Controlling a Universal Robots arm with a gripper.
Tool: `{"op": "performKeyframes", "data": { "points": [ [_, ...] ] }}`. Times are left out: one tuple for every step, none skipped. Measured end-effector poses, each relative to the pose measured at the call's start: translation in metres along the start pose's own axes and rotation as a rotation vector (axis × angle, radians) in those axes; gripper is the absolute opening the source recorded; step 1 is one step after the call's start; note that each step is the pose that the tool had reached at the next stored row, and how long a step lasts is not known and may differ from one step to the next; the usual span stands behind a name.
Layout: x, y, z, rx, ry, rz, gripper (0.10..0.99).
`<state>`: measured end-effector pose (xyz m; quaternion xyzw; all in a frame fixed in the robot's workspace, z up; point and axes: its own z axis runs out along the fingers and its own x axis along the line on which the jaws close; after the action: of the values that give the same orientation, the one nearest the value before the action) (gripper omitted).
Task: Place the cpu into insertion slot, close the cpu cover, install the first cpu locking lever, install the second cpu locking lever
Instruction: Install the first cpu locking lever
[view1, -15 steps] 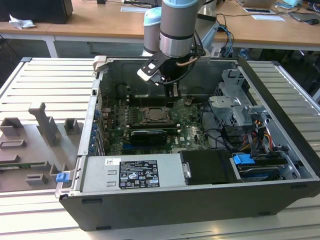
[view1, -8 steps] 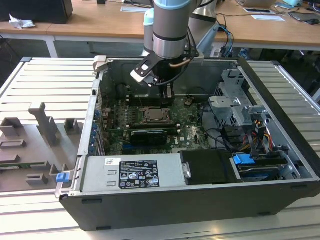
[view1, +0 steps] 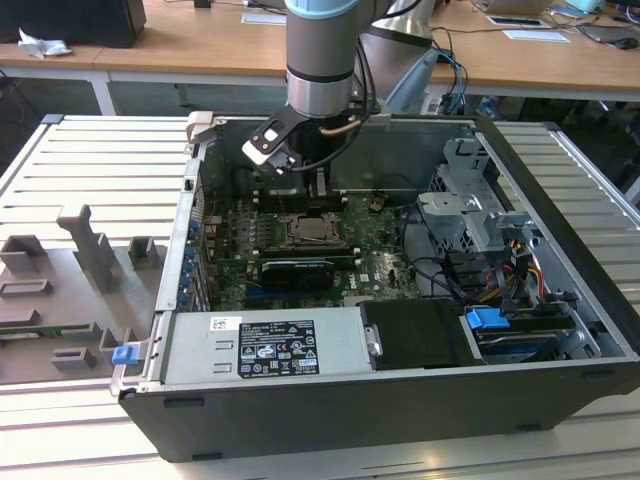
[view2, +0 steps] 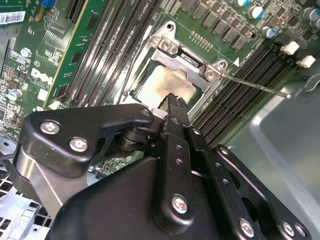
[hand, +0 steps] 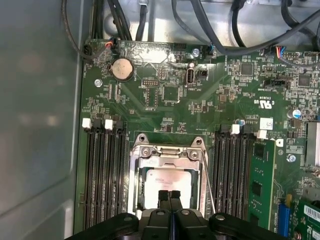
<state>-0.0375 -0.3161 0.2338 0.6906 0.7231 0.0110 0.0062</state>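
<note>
Fixtures (view1: 90, 250) in grey plastic sit on the slatted table (view1: 90, 160) at the exterior view's left, well apart from the action. Next over is the open computer case (view1: 300, 410). The power supply (view1: 265, 345) runs along its near side, and the black graphics card (view1: 295, 272) is just behind that. Your arm (view1: 320, 60) reaches down into the middle of the case, and the gripper (view1: 318, 182) hangs right above the insertion slot (view1: 292, 236). Further to the exterior view's right you've got the drive cage (view1: 470, 200) and a blue tab (view1: 487, 322).

From out there you can't really tell what the gripper is doing. The first wrist view sorts that out: the two fingers (hand: 164, 196) are pressed together with nothing between them, right over one edge of the cpu (hand: 167, 180). Whether they touch it, you can't tell. The cpu lies flat in the insertion slot with the cpu cover (hand: 167, 154) folded down around it and memory slots (hand: 102, 170) on either side. A thin locking lever (hand: 209, 185) runs along one side there. The second wrist view shows its free end sticking out across the memory slots, away from the insertion slot.
</note>
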Motion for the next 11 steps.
{"op": "performKeyframes", "data": {
  "points": [
    [0.0, -0.0002, 0.0, 0.0, 0.0, 0.0, 0.106],
    [0.0, -0.0002, -0.0001, 0.0, 0.0001, 0.0, 0.106],
    [0.0, -0.0003, -0.0003, 0.0, 0.0, 0.0, 0.106],
    [0.0, -0.0002, -0.0009, 0.0, -0.0001, 0.0, 0.106],
    [0.0, -0.0002, -0.0013, 0.0, -0.0001, 0.0, 0.106],
    [0.0, -0.0002, -0.0018, 0.0, 0.0, 0.0, 0.106],
    [0.0, -0.0002, -0.0023, 0.0, -0.0001, 0.0, 0.106],
    [0.0, -0.0002, -0.003, 0.0, 0.0, 0.0, 0.106],
    [0.0, -0.0001, -0.0048, 0.0, -0.0001, 0.0, 0.106],
    [0.0, -0.0001, -0.006, 0.0, 0.0001, 0.0, 0.106],
    [0.0, 0.0, -0.009, 0.0, 0.0, 0.0, 0.106]
  ]
}}
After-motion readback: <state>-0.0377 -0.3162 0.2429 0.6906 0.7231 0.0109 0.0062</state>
